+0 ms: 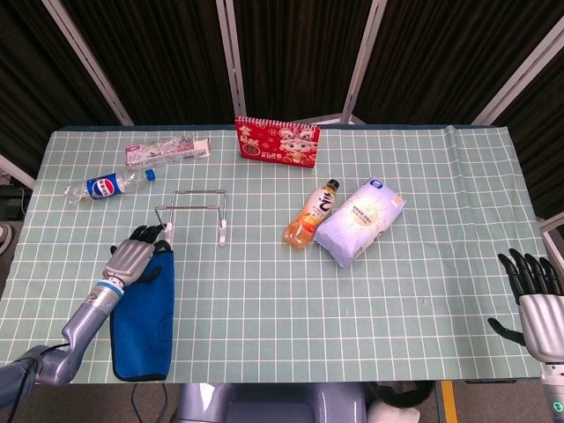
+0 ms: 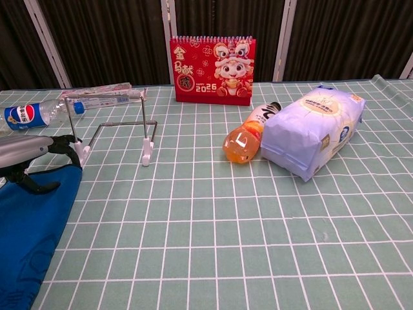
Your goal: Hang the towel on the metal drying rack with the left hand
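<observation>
Blue towel (image 1: 143,307) lay flat at the mat's seven o'clock corner, its far edge just short of the metal drying rack (image 1: 196,211) standing at about one o'clock from it; to do the pickup well, the fingers would need to gather a firm bunch of that far edge so the cloth could be lifted clear and draped over the top bar. Left hand (image 1: 132,257) rested over the towel's far end, fingers curled down, probably touching the cloth, though a closed grip could not be confirmed. Right hand (image 1: 535,291) hung at four o'clock off the mat, fingers spread, empty.
</observation>
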`<state>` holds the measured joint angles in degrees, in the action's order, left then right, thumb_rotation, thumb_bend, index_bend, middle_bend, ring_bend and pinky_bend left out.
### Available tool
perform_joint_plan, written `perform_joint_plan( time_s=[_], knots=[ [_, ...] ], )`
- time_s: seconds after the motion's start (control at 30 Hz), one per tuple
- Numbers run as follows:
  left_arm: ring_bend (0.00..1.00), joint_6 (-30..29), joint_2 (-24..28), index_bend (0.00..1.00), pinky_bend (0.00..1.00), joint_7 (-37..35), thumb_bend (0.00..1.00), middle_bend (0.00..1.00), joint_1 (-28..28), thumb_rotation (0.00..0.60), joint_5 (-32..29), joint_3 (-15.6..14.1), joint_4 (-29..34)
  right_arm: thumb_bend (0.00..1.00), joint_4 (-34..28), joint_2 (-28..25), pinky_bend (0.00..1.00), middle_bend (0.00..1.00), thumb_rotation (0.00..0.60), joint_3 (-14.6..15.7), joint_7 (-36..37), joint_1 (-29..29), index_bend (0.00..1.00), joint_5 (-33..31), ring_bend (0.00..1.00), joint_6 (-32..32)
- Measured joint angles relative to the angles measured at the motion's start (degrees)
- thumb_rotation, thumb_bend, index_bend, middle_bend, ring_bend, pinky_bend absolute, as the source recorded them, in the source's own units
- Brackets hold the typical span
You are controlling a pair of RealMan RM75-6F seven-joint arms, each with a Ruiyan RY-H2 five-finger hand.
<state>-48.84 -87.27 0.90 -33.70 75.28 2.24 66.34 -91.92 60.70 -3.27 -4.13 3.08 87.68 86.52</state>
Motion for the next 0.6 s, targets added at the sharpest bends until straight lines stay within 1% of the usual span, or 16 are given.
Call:
perform_joint_plan(
  time_s=[0.43,0.6],
  knots=[
    [0.0,-0.5,-1.1,0.39,0.0,0.4,0.48,0.0,0.6,0.6,-0.5,0.0,-0.9,0.0,0.1,0.0,0.0,0.0,0.6,0.0,0.1,0.1,0.03,-0.2,0.0,-0.3],
    [0.0,-0.4,-1.1,0.44,0.0,1.3,0.48,0.0,0.7,0.6,-0.9,0.0,-0.7,0.0,0.1,0.0,0.0,0.0,0.6,0.0,0.2,0.1,0.03,-0.1,0.0,-0.1]
  ],
)
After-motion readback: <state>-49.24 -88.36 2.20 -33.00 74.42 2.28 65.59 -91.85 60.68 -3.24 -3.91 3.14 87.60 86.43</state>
